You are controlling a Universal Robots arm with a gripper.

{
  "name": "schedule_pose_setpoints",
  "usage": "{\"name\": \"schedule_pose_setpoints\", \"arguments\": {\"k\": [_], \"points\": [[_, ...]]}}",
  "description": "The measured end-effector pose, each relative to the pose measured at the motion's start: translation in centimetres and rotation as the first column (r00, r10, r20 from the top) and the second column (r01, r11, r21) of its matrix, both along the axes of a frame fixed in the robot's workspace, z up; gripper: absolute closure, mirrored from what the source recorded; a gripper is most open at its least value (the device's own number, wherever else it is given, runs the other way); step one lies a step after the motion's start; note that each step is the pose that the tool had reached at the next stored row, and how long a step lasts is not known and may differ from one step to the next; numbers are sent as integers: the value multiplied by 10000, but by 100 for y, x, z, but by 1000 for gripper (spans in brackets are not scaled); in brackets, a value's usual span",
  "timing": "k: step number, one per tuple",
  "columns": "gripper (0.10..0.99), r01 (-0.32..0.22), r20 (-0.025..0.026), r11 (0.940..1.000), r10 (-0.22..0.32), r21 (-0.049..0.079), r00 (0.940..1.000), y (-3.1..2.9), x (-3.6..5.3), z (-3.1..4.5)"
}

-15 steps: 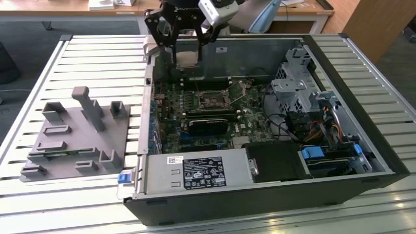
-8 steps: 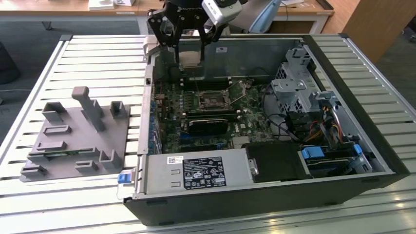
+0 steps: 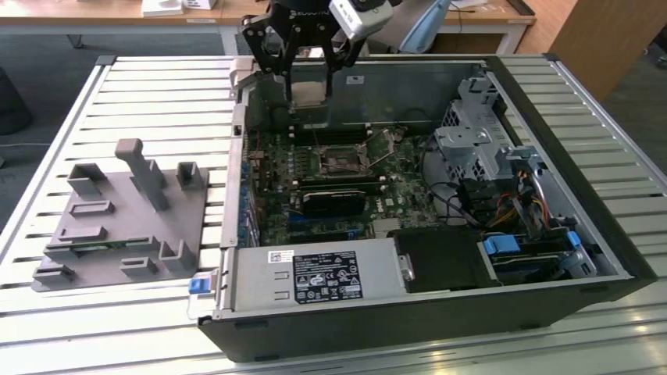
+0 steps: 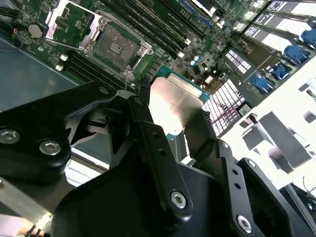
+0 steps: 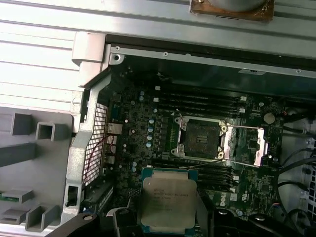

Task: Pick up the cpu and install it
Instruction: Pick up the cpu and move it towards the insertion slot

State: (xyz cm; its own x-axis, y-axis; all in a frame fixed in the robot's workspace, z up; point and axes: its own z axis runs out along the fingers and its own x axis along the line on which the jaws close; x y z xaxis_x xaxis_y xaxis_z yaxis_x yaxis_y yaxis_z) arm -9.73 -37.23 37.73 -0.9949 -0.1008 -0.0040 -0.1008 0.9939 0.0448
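The gripper (image 3: 309, 92) clamps the cpu (image 5: 168, 203) by two edges, above the motherboard (image 5: 143, 163) and apart from the open socket (image 5: 201, 138). Risk: tilt or misalignment at seating would damage the socket, and a slipping edge grip would drop the cpu.

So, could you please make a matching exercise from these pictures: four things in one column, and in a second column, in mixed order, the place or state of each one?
Things:
1. the cpu
2. the socket
3. the grey holder
4. the power supply

Places or states:
A. on the slatted table, at the exterior view's left of the case
B. gripped in the hand, above the motherboard
C. open and empty, on the motherboard
D. silver box with a label, inside the case

Pairs: 1-B, 2-C, 3-A, 4-D.
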Motion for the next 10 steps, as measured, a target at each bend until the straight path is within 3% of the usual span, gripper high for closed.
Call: {"name": "schedule_pose_setpoints", "arguments": {"k": [6, 10], "points": [[557, 0, 34, 10000, 0, 1, 10000, 35, 47, -3], [557, 1, 57, 10000, -1, 0, 10000, 81, 141, -4]]}}
